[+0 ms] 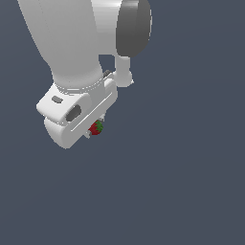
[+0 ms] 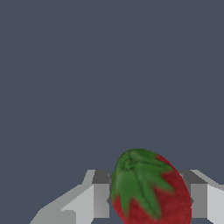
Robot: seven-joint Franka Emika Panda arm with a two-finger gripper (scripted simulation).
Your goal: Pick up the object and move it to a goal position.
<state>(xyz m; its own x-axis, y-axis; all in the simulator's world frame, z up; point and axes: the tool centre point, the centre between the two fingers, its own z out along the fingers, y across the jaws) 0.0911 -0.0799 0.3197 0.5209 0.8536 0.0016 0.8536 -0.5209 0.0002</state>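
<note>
The strawberry point(image 1: 96, 128) is tiny, red with a green leafy cap, and sits at the underside of my white gripper point(image 1: 94, 130) in the exterior view. The hand's body hides most of the fingers there. In the wrist view the strawberry point(image 2: 151, 190) fills the space between my two grey fingers point(image 2: 101, 194), which press on its two sides. The gripper point(image 2: 150, 199) is shut on it. The green cap faces the wrist camera. No goal marker shows in either view.
The white arm point(image 1: 67, 43) fills the upper left of the exterior view. Everything else is a plain dark blue-grey background point(image 1: 191, 182) with no other object, edge or surface detail visible.
</note>
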